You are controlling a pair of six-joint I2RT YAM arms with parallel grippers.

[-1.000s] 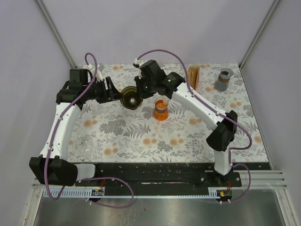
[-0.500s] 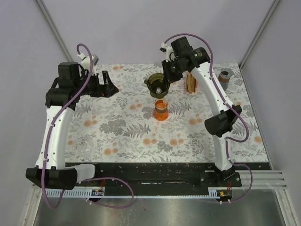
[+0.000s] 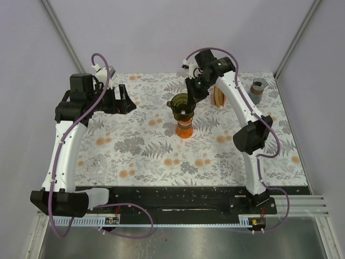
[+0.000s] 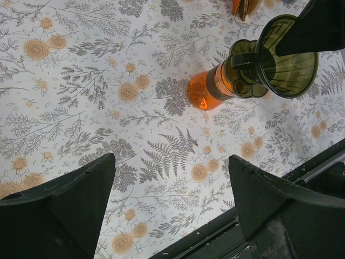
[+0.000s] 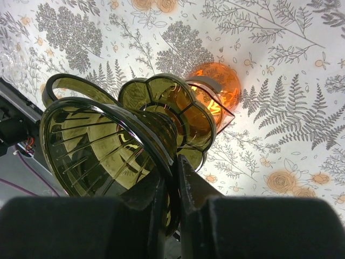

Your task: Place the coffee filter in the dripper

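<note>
Step in hand: seating dripper on carafe. Right gripper: clamped on dripper rim. Left gripper: jaws wide, empty. Filter stack, apparently at carafe's 2 o'clock: fetch 1 next.

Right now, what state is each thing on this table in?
dripper: gripped by its rim above the carafe, no filter inside
carafe: upright, under the dripper
filter stack: standing at the far edge, untouched
grey cup: upright
right gripper: jaws shut on the dripper rim
left gripper: jaws open, holding nothing
</note>
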